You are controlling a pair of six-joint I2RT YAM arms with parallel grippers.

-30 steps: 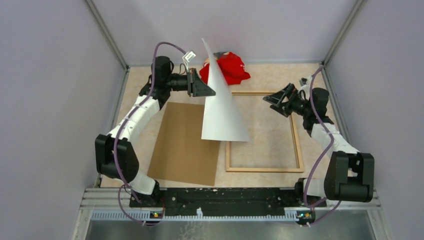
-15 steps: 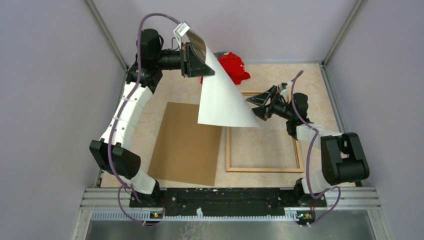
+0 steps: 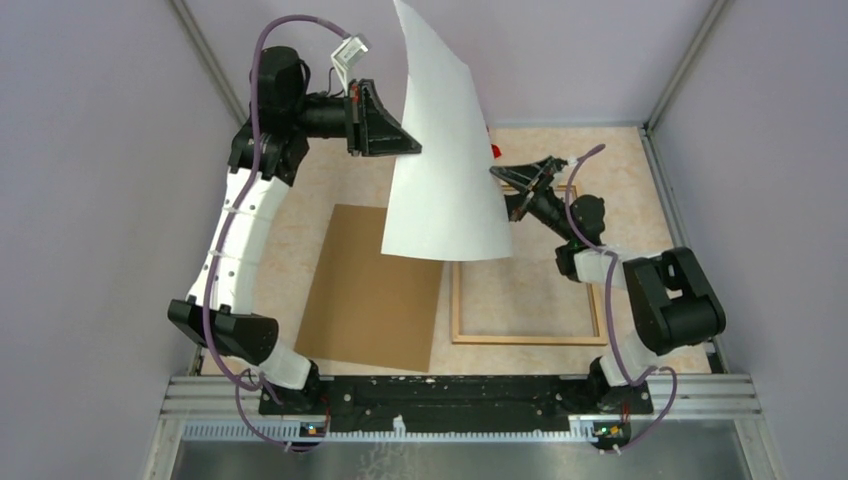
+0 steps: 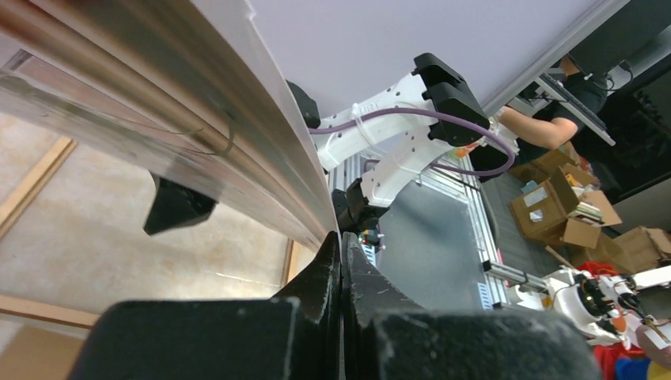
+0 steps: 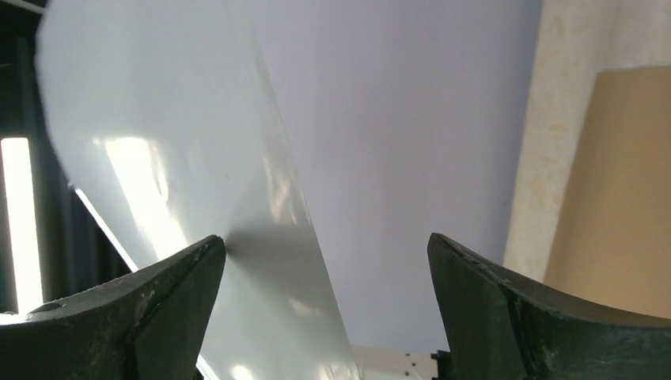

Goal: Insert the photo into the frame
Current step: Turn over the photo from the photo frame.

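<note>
White-backed photo (image 3: 440, 170) pinched in L gripper (image 3: 415, 150), R gripper (image 5: 324, 241) agape beside it.

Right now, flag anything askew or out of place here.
The photo stands out: pinched at one edge by the left gripper, it hangs in the air, bowed, white reverse toward the top camera, partly over the frame, which lies flat.

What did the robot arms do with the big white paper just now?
The left fingers, shut on the photo, lifted it higher. The right fingers swung in to the photo's right edge and are wide open, not closed on it. The frame and the brown board stayed flat where they were.
</note>
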